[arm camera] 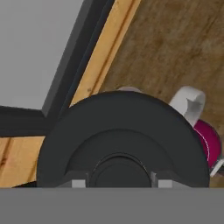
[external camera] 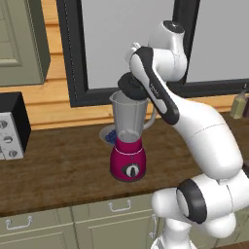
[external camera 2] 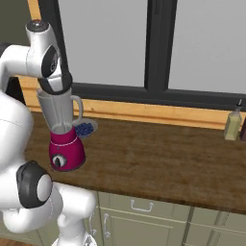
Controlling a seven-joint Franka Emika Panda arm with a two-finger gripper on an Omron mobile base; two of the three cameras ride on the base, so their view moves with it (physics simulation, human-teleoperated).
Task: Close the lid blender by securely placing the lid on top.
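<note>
Lid (arm camera: 122, 131), pinched by its centre knob in the gripper (arm camera: 118, 181), sits at the rim of the blender (external camera: 128, 141) on the counter (external camera: 63, 165); released while tilted or off-centre, it could slide off unsealed.

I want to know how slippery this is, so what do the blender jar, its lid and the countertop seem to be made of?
Blender jar: looks like clear grey plastic or glass, since the wall shows through it.
Lid: matte black, probably plastic or rubber; no shine.
Countertop: dark brown wood, with visible grain.
</note>
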